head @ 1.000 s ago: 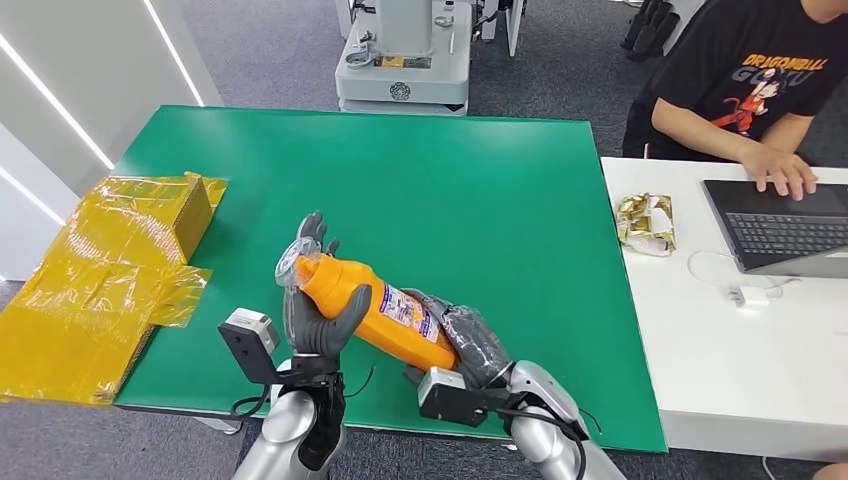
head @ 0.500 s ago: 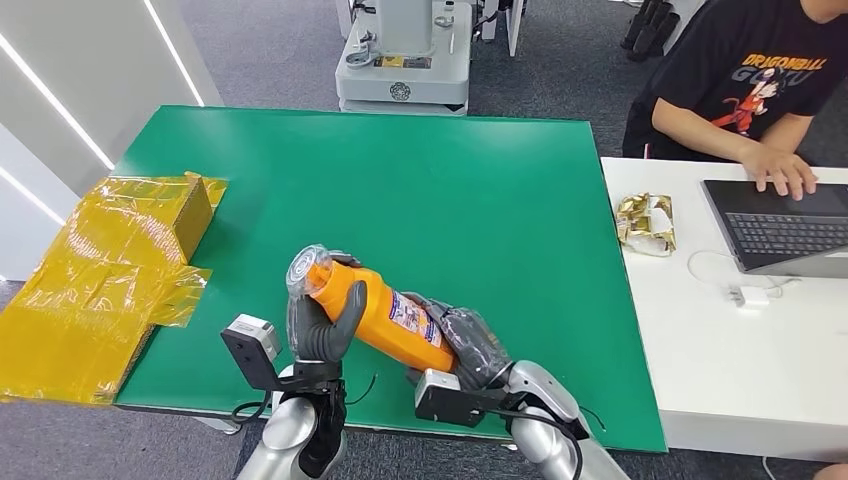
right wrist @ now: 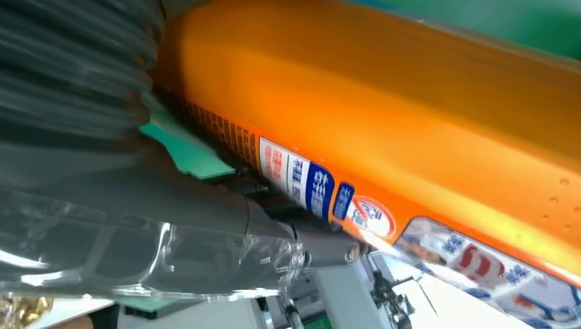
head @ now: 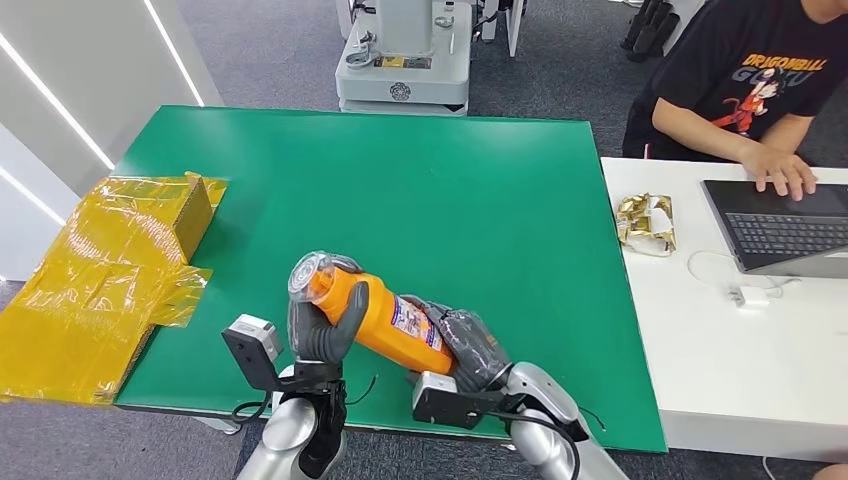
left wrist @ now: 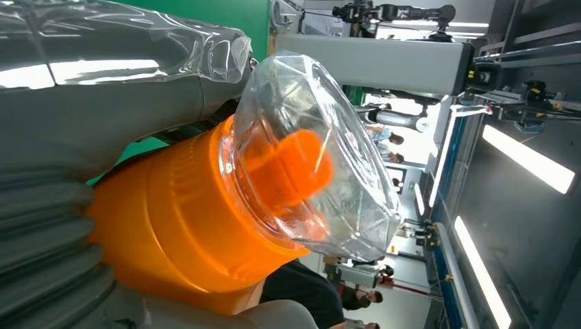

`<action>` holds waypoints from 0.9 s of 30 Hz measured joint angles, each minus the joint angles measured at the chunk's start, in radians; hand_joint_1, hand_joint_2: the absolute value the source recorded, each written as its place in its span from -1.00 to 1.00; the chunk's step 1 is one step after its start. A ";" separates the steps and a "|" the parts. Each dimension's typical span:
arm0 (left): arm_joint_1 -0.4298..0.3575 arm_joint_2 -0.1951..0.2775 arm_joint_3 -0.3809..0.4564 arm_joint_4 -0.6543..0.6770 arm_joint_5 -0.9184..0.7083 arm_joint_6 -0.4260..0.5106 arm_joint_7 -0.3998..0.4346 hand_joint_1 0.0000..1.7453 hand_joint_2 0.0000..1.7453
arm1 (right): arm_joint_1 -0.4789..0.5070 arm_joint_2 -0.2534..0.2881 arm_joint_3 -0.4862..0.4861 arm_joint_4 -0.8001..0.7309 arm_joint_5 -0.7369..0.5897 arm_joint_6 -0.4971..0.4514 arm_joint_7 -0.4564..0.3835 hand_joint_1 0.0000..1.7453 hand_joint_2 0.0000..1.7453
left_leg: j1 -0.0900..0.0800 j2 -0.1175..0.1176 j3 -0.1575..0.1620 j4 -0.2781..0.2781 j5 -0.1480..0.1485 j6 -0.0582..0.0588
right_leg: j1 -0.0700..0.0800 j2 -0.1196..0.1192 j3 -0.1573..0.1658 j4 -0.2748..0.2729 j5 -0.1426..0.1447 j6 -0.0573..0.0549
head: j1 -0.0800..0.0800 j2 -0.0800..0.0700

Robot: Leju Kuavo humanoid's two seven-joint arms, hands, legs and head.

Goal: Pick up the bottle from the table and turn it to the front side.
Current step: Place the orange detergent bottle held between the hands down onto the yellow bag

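Both hands clasp the orange bottle point(head: 385, 318): left hand point(head: 322, 325) near its cap, right hand point(head: 470, 345) at its base.

You are looking down at a flat green rectangular tabletop point(head: 480, 190) sitting on grey carpeted floor point(head: 280, 50). A white desk point(head: 740, 350) is standing just beside it, carrying an open dark laptop point(head: 785, 225) where a person in a black printed T-shirt point(head: 745, 80) is typing. A grey-white wheeled machine base point(head: 403, 62) is standing beyond the table, and white wall panels with bright light strips point(head: 75, 110) are slanting past.
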 joint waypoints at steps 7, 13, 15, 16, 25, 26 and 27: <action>0.000 -0.004 -0.002 -0.005 -0.017 -0.002 0.000 1.00 1.00 | 0.055 0.001 -0.011 -0.066 0.012 -0.089 0.039 1.00 1.00 | 0.000 0.000 -0.001 0.000 0.000 0.000 | 0.000 0.000 0.000 0.000 0.000 0.000 | 0.000 0.000; -0.010 -0.013 -0.003 -0.015 -0.022 -0.003 0.002 1.00 1.00 | 0.076 0.002 -0.027 -0.112 0.011 -0.114 0.047 0.11 1.00 | 0.000 0.000 0.000 0.000 0.000 0.000 | 0.000 0.000 0.000 0.000 0.000 0.000 | 0.000 0.000; -0.012 -0.015 -0.004 -0.016 -0.023 -0.003 0.003 1.00 1.00 | 0.080 0.002 -0.031 -0.120 0.004 -0.120 0.048 -0.80 1.00 | 0.000 0.000 0.000 0.000 0.000 0.000 | 0.000 -0.001 0.000 0.000 0.000 0.000 | 0.000 0.000; -0.015 -0.016 -0.004 -0.016 -0.025 -0.003 0.003 1.00 1.00 | 0.084 0.003 -0.034 -0.125 -0.002 -0.129 0.047 -0.95 1.00 | 0.000 0.000 0.000 0.000 0.000 0.000 | 0.000 -0.001 0.000 0.000 0.000 0.000 | 0.000 0.000; -0.042 0.007 0.034 -0.016 -0.089 0.026 -0.004 1.00 1.00 | 0.139 0.028 -0.041 -0.271 -0.083 -0.235 -0.010 -1.00 1.00 | 0.000 0.000 -0.001 0.000 0.000 0.000 | 0.000 0.000 -0.001 0.000 0.000 0.000 | 0.000 0.000; -0.047 0.013 0.042 -0.017 -0.113 0.038 -0.008 1.00 1.00 | 0.147 0.037 -0.041 -0.291 -0.106 -0.262 -0.035 -1.00 1.00 | 0.000 0.000 -0.001 0.000 0.000 0.000 | 0.000 0.000 -0.001 0.001 0.000 0.000 | 0.000 0.000; -0.054 0.020 0.052 -0.020 -0.139 0.050 -0.011 1.00 1.00 | 0.155 0.047 -0.041 -0.314 -0.136 -0.295 -0.063 -1.00 1.00 | 0.000 0.000 -0.001 0.000 0.000 0.000 | 0.000 0.000 -0.001 0.001 0.000 0.000 | 0.000 0.000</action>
